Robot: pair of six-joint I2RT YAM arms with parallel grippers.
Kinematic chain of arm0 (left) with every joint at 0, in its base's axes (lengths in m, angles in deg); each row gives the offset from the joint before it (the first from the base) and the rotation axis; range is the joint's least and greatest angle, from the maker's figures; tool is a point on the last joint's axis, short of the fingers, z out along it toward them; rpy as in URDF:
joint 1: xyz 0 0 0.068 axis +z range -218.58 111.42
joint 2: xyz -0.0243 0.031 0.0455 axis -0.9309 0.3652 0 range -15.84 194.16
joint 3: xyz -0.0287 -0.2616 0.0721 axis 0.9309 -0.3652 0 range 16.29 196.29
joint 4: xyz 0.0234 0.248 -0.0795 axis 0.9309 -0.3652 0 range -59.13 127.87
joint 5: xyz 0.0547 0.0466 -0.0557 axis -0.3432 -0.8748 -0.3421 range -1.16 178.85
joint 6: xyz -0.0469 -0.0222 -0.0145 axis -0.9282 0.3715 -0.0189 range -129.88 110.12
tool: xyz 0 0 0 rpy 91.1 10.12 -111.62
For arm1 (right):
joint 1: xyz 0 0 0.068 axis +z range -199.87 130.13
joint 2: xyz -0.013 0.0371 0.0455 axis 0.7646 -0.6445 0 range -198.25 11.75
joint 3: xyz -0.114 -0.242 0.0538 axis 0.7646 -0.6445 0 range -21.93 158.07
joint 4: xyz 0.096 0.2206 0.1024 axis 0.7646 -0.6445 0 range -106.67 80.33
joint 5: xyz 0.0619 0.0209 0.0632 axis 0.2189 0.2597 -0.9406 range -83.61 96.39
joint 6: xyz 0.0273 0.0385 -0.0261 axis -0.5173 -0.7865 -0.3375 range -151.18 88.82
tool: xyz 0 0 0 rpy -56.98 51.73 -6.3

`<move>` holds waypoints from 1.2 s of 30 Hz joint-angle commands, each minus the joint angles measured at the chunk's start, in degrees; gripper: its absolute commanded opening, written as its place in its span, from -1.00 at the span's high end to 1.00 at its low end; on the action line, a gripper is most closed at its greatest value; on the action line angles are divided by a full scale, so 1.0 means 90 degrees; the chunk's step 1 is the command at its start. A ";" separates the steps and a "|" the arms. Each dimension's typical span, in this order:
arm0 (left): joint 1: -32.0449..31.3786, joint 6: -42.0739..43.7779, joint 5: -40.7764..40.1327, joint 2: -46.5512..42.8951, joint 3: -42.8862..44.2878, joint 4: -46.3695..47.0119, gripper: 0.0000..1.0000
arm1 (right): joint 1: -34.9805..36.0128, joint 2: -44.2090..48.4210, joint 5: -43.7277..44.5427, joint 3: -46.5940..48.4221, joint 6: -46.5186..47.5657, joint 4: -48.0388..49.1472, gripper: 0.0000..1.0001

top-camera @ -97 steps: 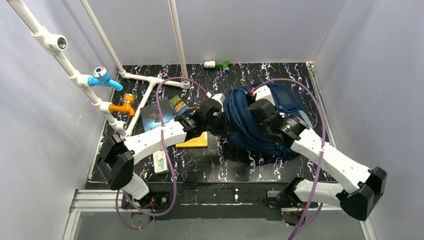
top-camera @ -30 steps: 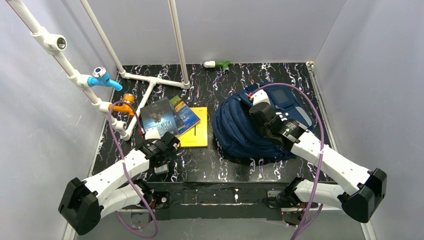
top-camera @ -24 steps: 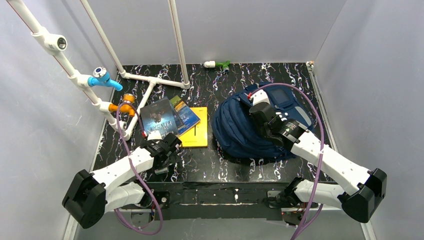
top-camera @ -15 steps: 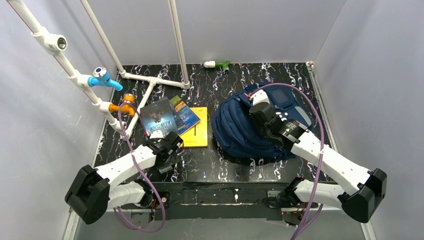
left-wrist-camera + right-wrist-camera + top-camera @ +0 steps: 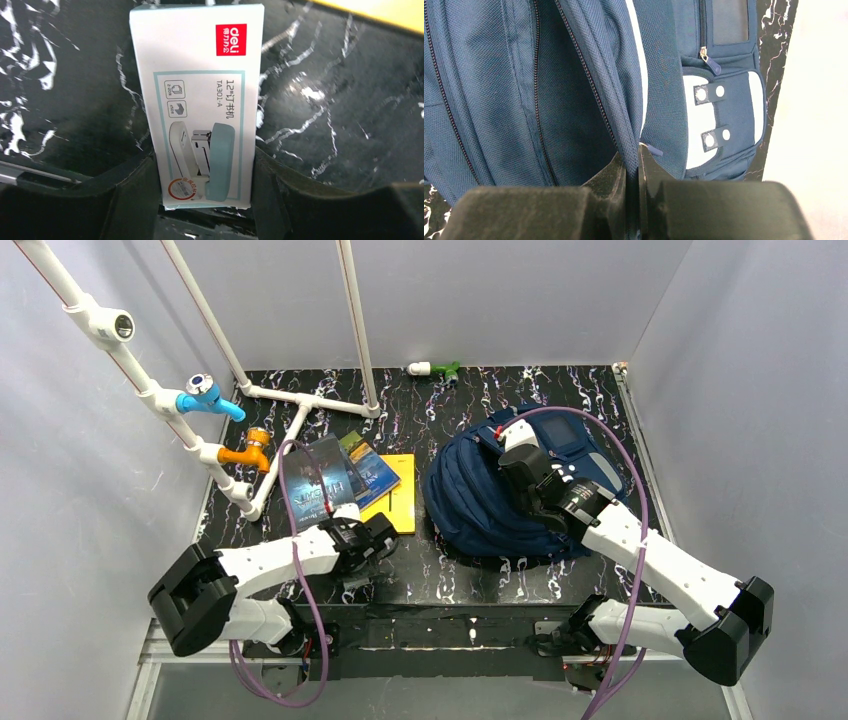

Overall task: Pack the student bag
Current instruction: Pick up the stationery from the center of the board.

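The left gripper (image 5: 205, 161) straddles only the near end of the stapler box (image 5: 200, 100), so a lift may let the long card pivot or slip. Its fingers sit at the box's 2 long sides, but I cannot tell if they press yet. That arm lies low along the table's (image 5: 450, 570) near edge. The right gripper (image 5: 633, 160) is pinched tight on the zip edge of the student bag (image 5: 480, 505), on the table's right half, well apart from the box. If the fabric slides out, the mouth sags shut

left arm (image 5: 280, 562) withdrawn from student bag (image 5: 480, 502), its fingers (image 5: 134, 196) now open around white stapler box (image 5: 200, 100)
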 commanded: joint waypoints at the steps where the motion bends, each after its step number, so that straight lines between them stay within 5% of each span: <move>1: -0.0673 -0.0662 0.0246 0.0161 0.0106 -0.0225 -0.08 | -0.0003 0.0281 0.0074 0.0146 0.0050 0.0775 0.97; 5: -0.1319 -0.0610 0.0214 0.0434 0.0343 -0.0225 -0.12 | -0.0003 0.0255 0.0035 0.0107 0.0044 0.0823 0.97; 10: -0.1612 0.0936 0.0056 0.0834 0.0739 0.0213 -0.51 | -0.0002 0.0245 -0.0036 0.0088 0.0014 0.0851 0.97; 16: -0.1630 0.3315 0.0527 0.0606 0.0599 0.1373 -0.51 | -0.0003 0.0346 -0.0060 0.0048 0.0080 0.0816 0.97; 19: -0.1630 0.3613 0.0717 0.0725 0.0555 0.1725 -0.37 | -0.0001 0.0384 -0.0087 0.0065 0.0066 0.0800 0.97; 22: -0.1630 0.3317 0.0624 0.0964 0.0639 0.1646 -0.39 | -0.0003 0.0444 -0.0151 0.0048 0.0044 0.0798 0.97; 28: -0.1630 0.1801 0.0665 0.0946 0.0766 0.1302 -0.94 | -0.0003 0.0501 -0.0125 0.0034 0.0072 0.0734 0.97; 36: -0.1630 -0.0083 -0.0116 0.0548 0.0840 0.0803 -0.95 | -0.0003 0.0467 -0.0167 0.0026 0.0057 0.0800 0.97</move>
